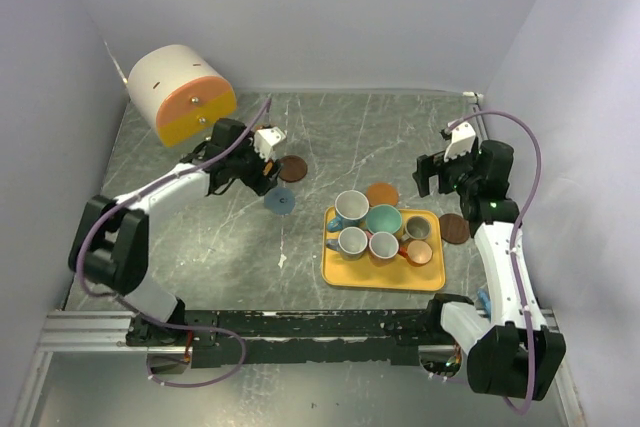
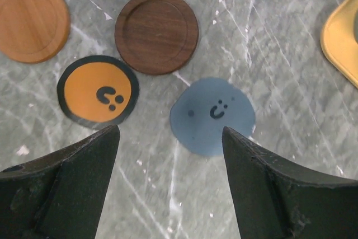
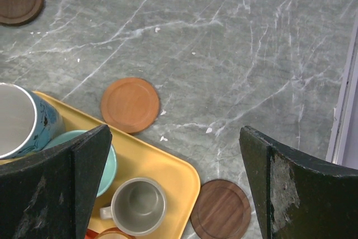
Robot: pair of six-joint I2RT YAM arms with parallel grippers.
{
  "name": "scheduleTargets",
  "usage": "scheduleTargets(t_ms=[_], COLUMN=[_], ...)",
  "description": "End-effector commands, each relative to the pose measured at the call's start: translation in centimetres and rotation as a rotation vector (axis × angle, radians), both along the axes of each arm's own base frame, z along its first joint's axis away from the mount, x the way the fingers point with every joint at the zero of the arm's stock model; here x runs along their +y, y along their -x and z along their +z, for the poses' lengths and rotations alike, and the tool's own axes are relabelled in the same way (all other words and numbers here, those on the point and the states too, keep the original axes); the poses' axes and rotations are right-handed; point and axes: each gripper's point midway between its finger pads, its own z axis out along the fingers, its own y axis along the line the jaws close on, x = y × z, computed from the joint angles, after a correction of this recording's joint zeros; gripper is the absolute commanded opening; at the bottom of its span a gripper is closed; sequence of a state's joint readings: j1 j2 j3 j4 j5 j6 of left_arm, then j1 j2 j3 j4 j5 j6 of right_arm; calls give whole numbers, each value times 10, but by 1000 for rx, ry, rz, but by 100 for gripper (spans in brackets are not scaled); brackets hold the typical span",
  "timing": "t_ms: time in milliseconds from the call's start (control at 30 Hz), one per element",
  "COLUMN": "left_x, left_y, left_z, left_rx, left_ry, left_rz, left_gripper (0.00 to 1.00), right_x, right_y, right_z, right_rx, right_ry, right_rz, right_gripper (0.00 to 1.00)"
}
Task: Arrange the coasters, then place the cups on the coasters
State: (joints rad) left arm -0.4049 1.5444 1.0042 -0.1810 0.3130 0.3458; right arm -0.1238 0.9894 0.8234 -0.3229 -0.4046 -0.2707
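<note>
My left gripper (image 2: 170, 138) hangs open over bare table, just short of a slate blue coaster (image 2: 212, 116). Beyond it lie a yellow-orange coaster with a dark rim (image 2: 98, 89), a dark brown coaster (image 2: 156, 32) and an orange coaster (image 2: 32, 22). From above, the left gripper (image 1: 262, 162) sits beside the dark brown coaster (image 1: 292, 168) and the blue coaster (image 1: 279, 202). Several cups stand on the yellow tray (image 1: 345, 272): blue (image 1: 350, 207), teal (image 1: 383, 219), olive (image 1: 418, 228). My right gripper (image 3: 174, 132) is open and empty, above an orange coaster (image 3: 130, 104) and a dark brown coaster (image 3: 221, 209).
A big white-and-orange cylinder (image 1: 180, 92) lies at the back left corner. The tray's corner (image 2: 341, 32) shows at the right of the left wrist view. A white wall edge (image 3: 341, 110) runs close on the right of the right gripper.
</note>
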Motion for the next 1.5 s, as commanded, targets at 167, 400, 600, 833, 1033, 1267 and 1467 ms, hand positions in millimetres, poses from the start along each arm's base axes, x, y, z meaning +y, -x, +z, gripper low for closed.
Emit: scheduleTargets(t_ms=[167,400,600,833,1033,1267,1467], left_x=[-24,-10,-7,2,4,8,11], left_y=[-54,-84,-106,-125,-129,-122,-117], left_z=[-35,-44,-55,-70,-79,-99,-102], left_rx=[120,80,107,147,161,208,217], left_ry=[0,-104,-108,-107,-95,-134,-146], left_rz=[110,173,227,308,320,323,314], left_gripper=[81,82,80,77,77,75,80], right_x=[-8,-12,-16,-17,-18,-19,-18], right_y=[8,7,7,7,6,7,7], right_z=[2,2,-1,-3,-5,-4,-4], right_rx=[-14,-20,-20,-13,-6,-9,-11], right_ry=[3,12,25,24,23,24,19], right_rz=[-8,-20,-33,-34,-37,-38,-32], right_gripper=[100,100,100,100,100,100,100])
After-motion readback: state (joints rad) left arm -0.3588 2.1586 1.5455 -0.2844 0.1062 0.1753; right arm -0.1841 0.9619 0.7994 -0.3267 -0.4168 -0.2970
